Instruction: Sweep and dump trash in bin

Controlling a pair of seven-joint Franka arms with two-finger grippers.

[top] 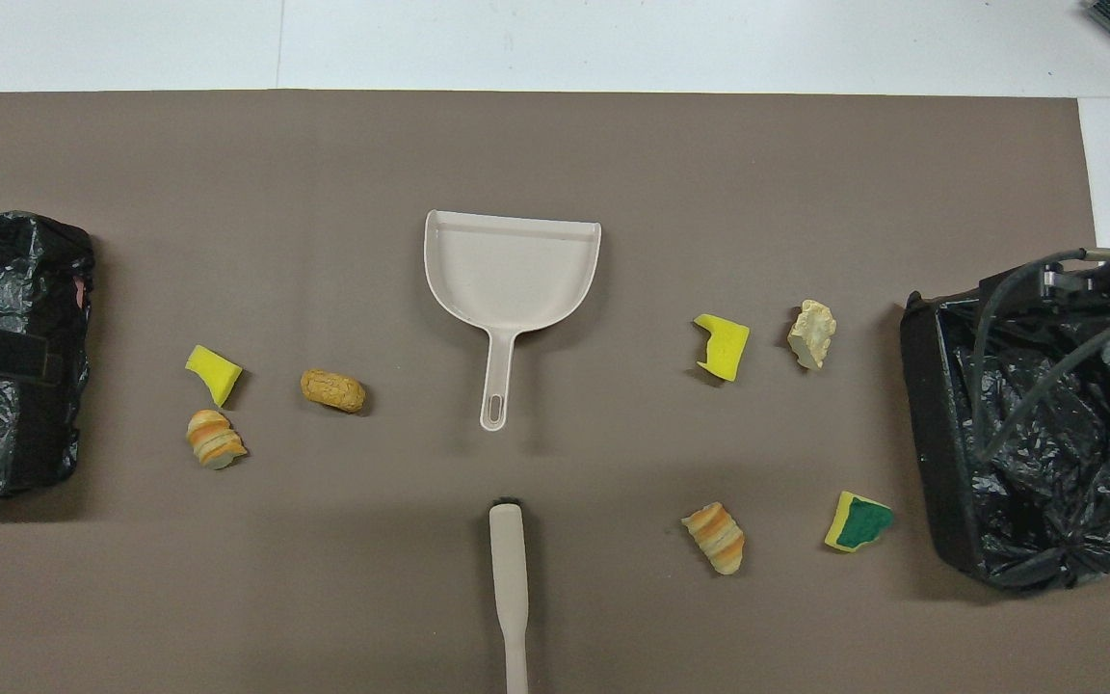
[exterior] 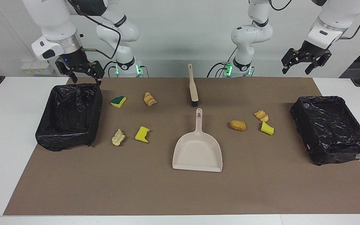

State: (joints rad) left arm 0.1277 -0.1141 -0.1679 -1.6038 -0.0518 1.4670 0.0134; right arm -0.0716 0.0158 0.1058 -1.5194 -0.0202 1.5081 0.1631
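Seven trash scraps lie on the brown mat. Toward the right arm's end are a green-topped sponge (exterior: 118, 101), a striped bread lump (exterior: 149, 99), a pale lump (exterior: 118, 137) and a yellow sponge (exterior: 142, 134). Toward the left arm's end are a tan bread lump (exterior: 237, 125), a striped lump (exterior: 261, 116) and a yellow sponge (exterior: 267, 128). The beige dustpan (exterior: 197, 153) lies mid-table, its handle toward the brush (exterior: 193, 87). My right gripper (exterior: 84, 75) hangs open over one black-lined bin (exterior: 97, 106). My left gripper (exterior: 305, 64) hangs open, raised near the other bin (exterior: 302, 125).
The brown mat (top: 324, 154) covers most of the white table. The two bins (top: 926, 434) (top: 64, 289) stand at its two ends. The dustpan (top: 514, 270) and brush (top: 509, 578) lie in the middle. Cables of the right arm hang over its bin.
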